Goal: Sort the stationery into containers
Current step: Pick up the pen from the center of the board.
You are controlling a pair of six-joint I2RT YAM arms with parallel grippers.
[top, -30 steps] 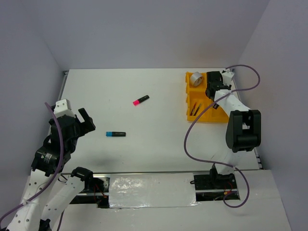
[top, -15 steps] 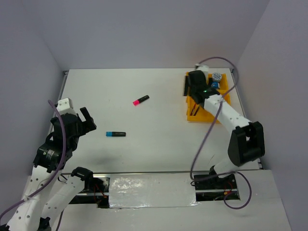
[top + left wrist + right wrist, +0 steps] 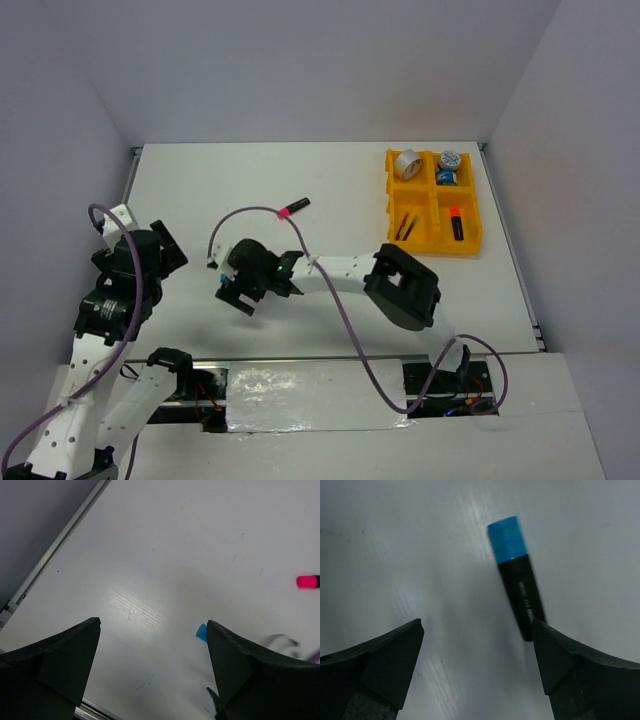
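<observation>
The blue-capped highlighter point(image 3: 516, 577) lies flat on the white table, its black end beside my right fingertip. My right gripper point(image 3: 477, 626) point(image 3: 237, 297) hangs open just above it at the table's left middle and covers it in the top view. The left gripper point(image 3: 152, 623) point(image 3: 168, 245) stands open and empty at the left, with the blue cap point(image 3: 201, 632) peeking past its right finger. A pink-capped highlighter point(image 3: 293, 208) point(image 3: 307, 581) lies farther back. The yellow tray point(image 3: 432, 247) at the back right holds a silver tape ring point(image 3: 406, 165), two blue-white rolls point(image 3: 448, 167), pens point(image 3: 405, 226) and an orange highlighter point(image 3: 456, 223).
My right arm point(image 3: 345, 272) stretches low across the table's middle from its base at the near right, with a purple cable point(image 3: 255, 212) looping over it. A metal rail point(image 3: 55, 545) runs along the table's left edge. Grey walls stand on three sides.
My right arm swung from the tray across to the blue highlighter, and its jaws opened. The orange highlighter now shows in the tray. The left arm drew back slightly.
</observation>
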